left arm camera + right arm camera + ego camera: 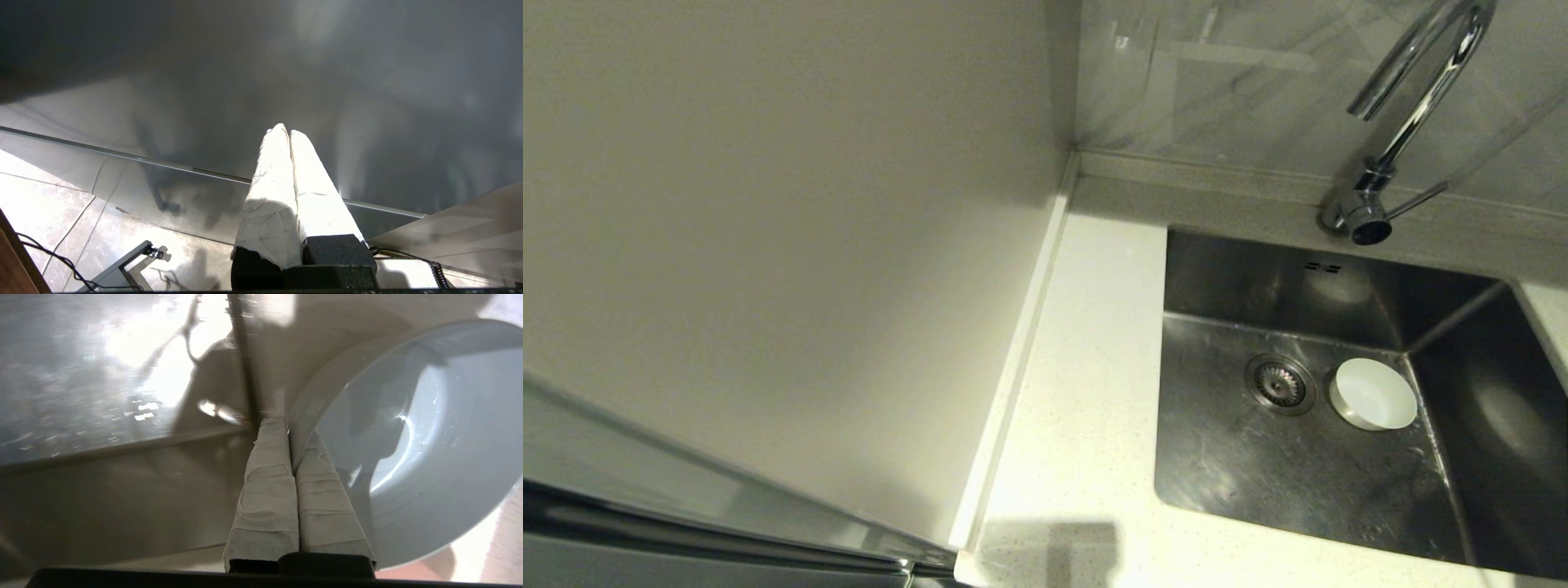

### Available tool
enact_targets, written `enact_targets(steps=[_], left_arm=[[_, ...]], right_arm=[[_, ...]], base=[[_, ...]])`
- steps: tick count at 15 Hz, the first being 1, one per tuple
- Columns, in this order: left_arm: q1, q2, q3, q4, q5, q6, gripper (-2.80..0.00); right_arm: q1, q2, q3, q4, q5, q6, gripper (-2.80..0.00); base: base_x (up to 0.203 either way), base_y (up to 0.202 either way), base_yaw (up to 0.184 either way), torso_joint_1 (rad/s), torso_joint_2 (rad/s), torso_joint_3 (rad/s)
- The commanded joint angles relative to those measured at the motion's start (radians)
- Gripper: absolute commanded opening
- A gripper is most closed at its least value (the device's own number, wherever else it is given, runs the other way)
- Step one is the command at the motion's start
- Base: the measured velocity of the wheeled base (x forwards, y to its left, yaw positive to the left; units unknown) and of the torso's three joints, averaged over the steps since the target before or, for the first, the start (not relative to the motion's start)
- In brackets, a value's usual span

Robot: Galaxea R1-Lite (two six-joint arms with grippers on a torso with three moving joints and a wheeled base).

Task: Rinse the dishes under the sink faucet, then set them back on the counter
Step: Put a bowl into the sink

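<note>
Right wrist view shows the right gripper pinching the rim of a pale blue bowl, one taped finger outside the wall and the other inside, the two pressed close with only the rim between them. Water droplets cling to the bowl's inner surface. Whether this bowl rests on a surface or is lifted cannot be told.

In the head view, a white bowl sits upright on the floor of the sink, just beside the drain strainer on its right. The faucet stands on the back ledge behind the basin. The counter runs along the sink's left edge.

The left gripper hangs high over the tiled floor, fingers pressed together, holding nothing.
</note>
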Motion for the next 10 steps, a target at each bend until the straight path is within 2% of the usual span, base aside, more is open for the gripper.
enact_targets(steps=[1,5,8,10], left_arm=[[0.000,-0.003,0.000,-0.001,0.000,-0.001,-2.80],[0.000,-0.003,0.000,-0.001,0.000,-0.001,-2.80],[0.000,-0.003,0.000,-0.001,0.000,-0.001,-2.80],[0.000,-0.003,0.000,-0.001,0.000,-0.001,-2.80]], right_arm=[[0.037,-0.083,0.028,0.002,0.010,-0.002,-2.80],[0.143,-0.270,0.163,0.002,0.031,0.000,-2.80],[0.357,-0.398,0.274,0.004,0.019,0.008,-2.80],[0.528,-0.426,0.312,0.004,-0.044,0.047,-2.80]], base=[[0.000,0.000,0.000,0.000,0.00,0.000],[0.000,0.000,0.000,0.000,0.00,0.000],[0.000,0.000,0.000,0.000,0.00,0.000],[0.000,0.000,0.000,0.000,0.00,0.000]])
